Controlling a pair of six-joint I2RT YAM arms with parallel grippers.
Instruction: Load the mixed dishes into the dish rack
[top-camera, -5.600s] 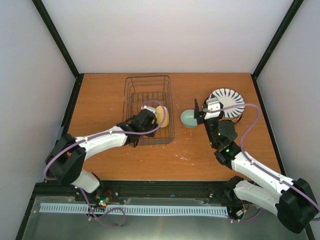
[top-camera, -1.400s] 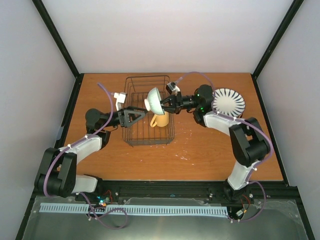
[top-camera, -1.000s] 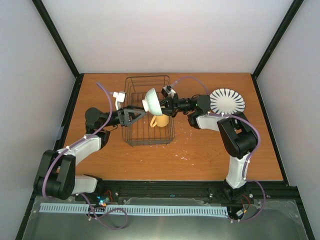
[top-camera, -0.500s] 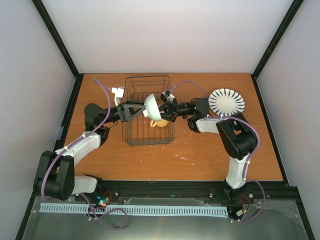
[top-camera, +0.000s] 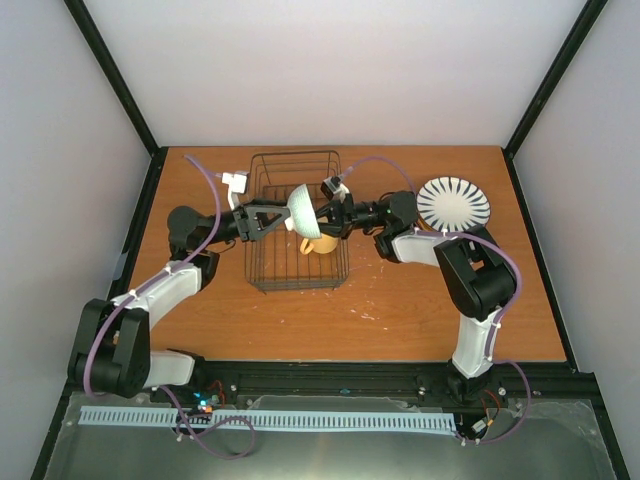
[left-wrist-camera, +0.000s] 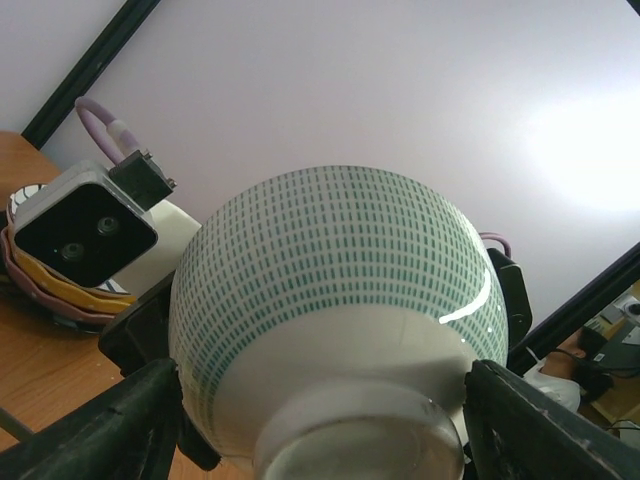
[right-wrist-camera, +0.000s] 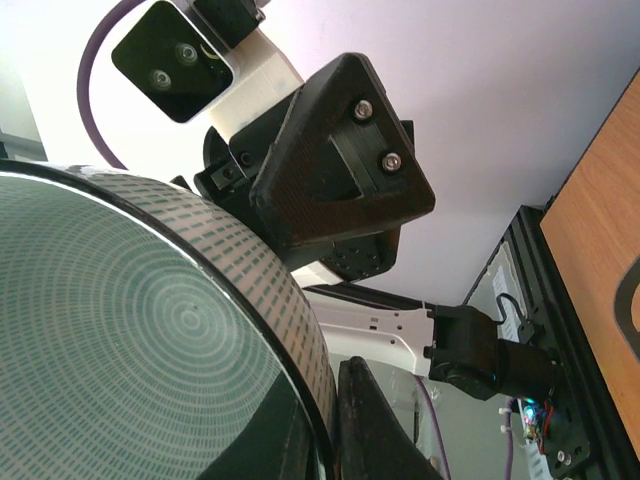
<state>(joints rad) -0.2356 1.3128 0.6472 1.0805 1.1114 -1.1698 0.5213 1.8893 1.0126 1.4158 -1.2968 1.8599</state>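
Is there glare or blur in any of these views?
Left wrist: a blown-out patch on the wall at upper right, and a thin curved highlight on the bowl. Right wrist: wall washed out. Top external: even light, sharp.

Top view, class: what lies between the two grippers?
The bowl, tipped on its side above the rack; the top view shows it.

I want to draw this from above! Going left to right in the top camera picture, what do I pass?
White-and-black left robot arm → pale blue-green round patterned bowl, held up over the rack → white round plate with black radial stripes.
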